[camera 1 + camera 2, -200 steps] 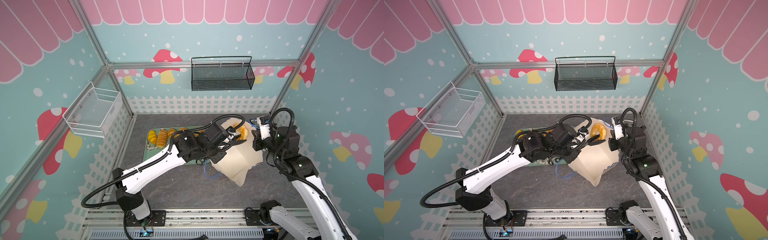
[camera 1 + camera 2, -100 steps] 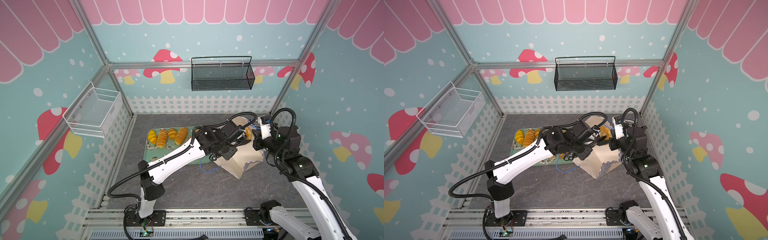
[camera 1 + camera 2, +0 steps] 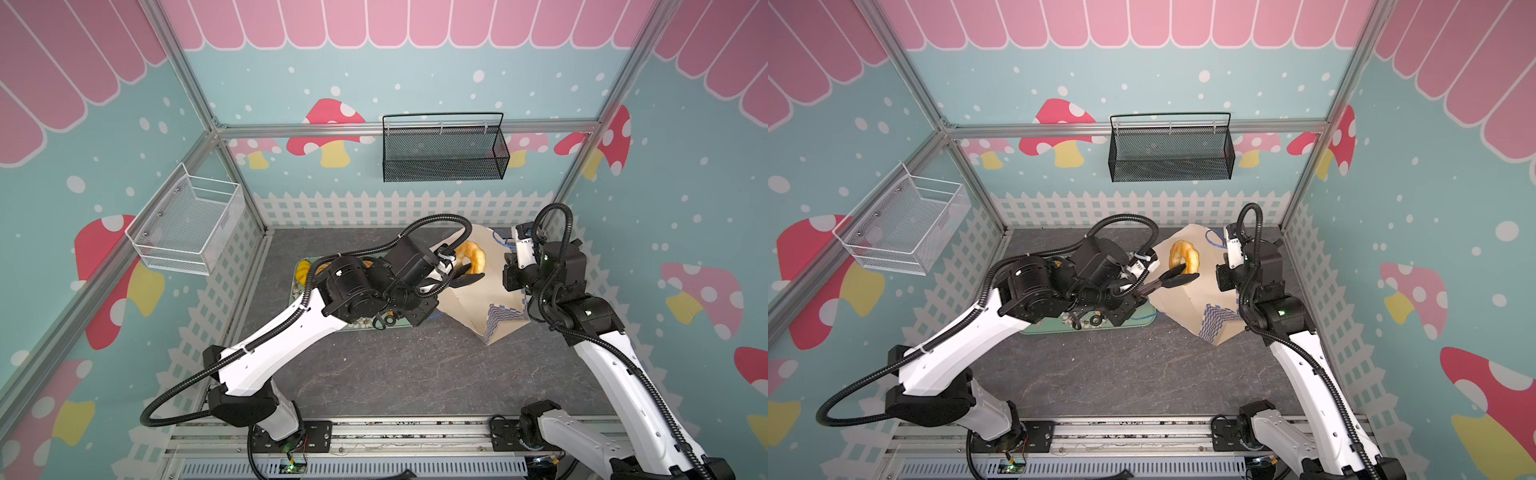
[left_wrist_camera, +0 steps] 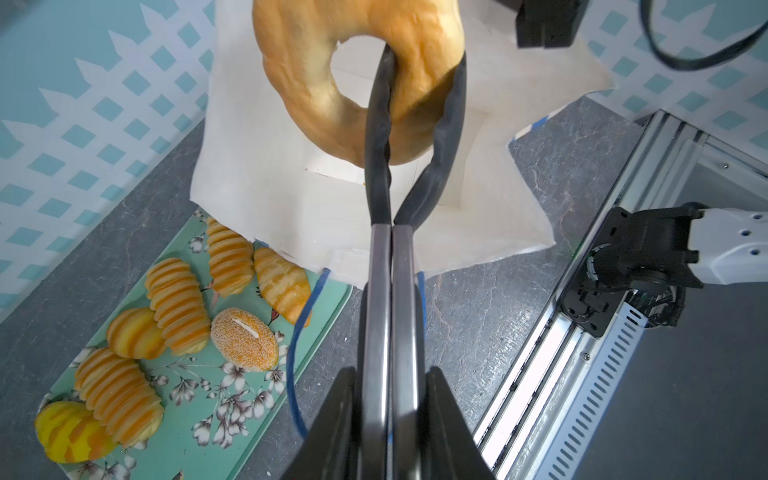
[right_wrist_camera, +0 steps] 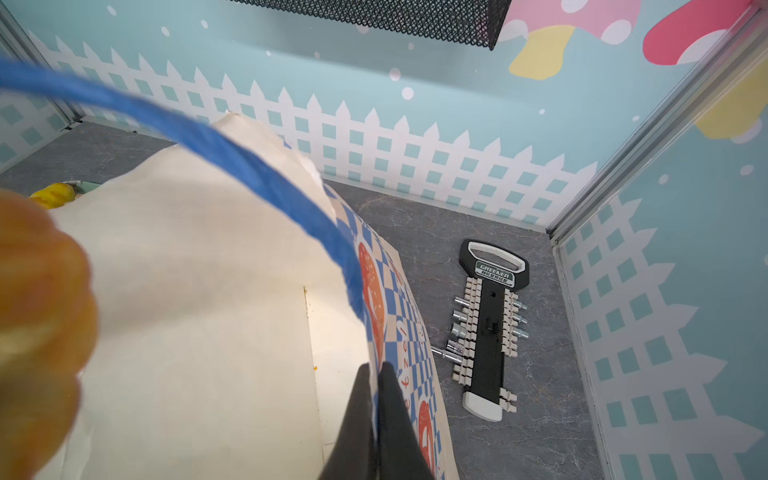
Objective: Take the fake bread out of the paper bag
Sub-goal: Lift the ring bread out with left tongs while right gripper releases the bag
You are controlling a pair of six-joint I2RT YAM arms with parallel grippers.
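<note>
Left wrist view: the ring bagel is clamped in the left hand, one finger through its hole and the other outside the ring. It hangs at the open mouth of the paper bag. The right hand is clenched on the bag's checkered wall near the rim. Seven other loaves lie on the floral green tray, and the bag's edge overlaps one end of it. Both rest on the grey counter. A socket rack lies beside the bag.
</note>
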